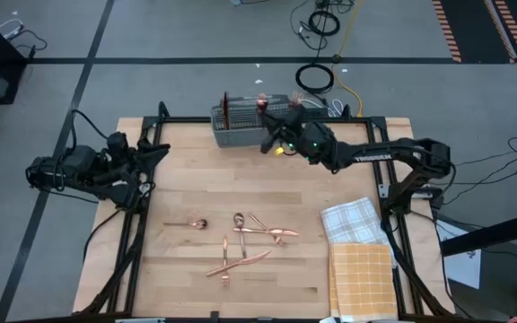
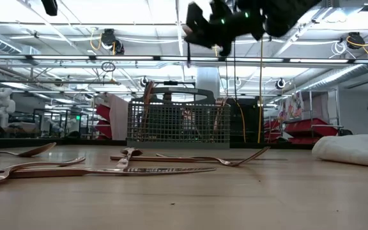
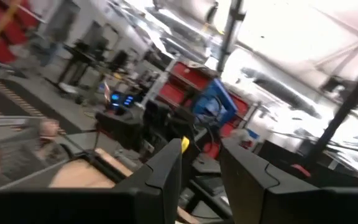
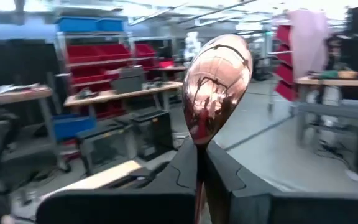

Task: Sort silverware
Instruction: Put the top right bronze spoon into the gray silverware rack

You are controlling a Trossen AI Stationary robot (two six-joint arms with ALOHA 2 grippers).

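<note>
Spoon (image 4: 217, 87) in the pinch! Right gripper (image 1: 269, 142) hung high over the near edge of the grey mesh caddy (image 1: 240, 131), jaws pressed tight on the copper handle, bowl standing clear of the fingers (image 4: 182, 171). That looked like the delivery step: one piece carried to the caddy, not yet dropped. Next call, by my reading, was to line the handle up over the compartment for spoons, lower it inside, then let go. Some copper pieces already stood upright in the caddy. Well in front of it, the other silverware (image 1: 240, 240) lay scattered on the table (image 1: 348, 188), with a lone spoon (image 1: 191, 222) off to the side. Left gripper (image 1: 157, 152) waited off the caddy's left, fingers (image 3: 166, 177) parted, holding nothing.
</note>
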